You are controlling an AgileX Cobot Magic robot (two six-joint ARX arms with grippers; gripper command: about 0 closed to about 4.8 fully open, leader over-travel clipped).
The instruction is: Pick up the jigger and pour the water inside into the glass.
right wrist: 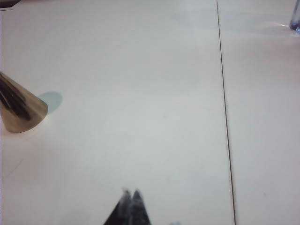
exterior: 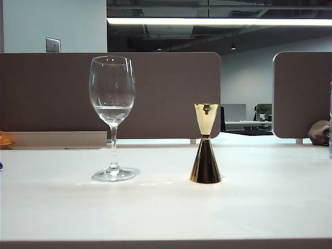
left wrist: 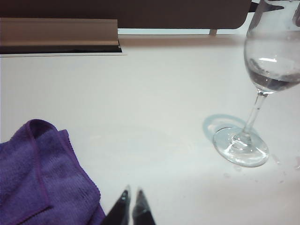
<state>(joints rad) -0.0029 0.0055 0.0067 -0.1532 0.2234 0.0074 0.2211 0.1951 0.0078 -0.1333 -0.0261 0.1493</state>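
Note:
The gold jigger (exterior: 205,148) stands upright on the white table, right of centre; its lower cone (right wrist: 18,110) shows in the right wrist view. The tall clear glass (exterior: 112,114) stands to its left with a little water (exterior: 111,112) in the bowl. The left wrist view shows the same glass (left wrist: 262,89) and its foot. Neither arm appears in the exterior view. My left gripper (left wrist: 132,193) is shut and empty, well short of the glass. My right gripper (right wrist: 131,192) is shut and empty, away from the jigger. Whether the jigger holds water cannot be seen.
A purple cloth (left wrist: 40,180) lies beside the left gripper. Brown partition panels (exterior: 171,93) and a grey rail (left wrist: 58,33) close off the back of the table. A seam (right wrist: 224,108) runs across the tabletop. A blue object (right wrist: 295,21) sits at the far edge.

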